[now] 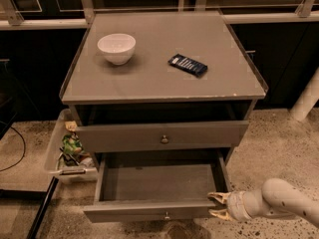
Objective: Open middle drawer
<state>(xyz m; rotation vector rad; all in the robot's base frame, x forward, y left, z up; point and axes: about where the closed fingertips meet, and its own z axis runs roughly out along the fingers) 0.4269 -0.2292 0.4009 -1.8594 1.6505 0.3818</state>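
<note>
The middle drawer is pulled well out of the grey cabinet. Its plain grey tray is empty, and its front carries a small round knob. My gripper is at the right end of that drawer's front. One finger is over the inner side and one is on the outer side, opening around the panel. The white arm reaches in from the lower right. Above it, the top drawer with its own knob is closed. Anything below the open drawer is hidden.
A white bowl and a dark blue packet lie on the cabinet top. A white bin with snack bags sits on the floor at the left. A white post stands at the right. The floor is speckled stone.
</note>
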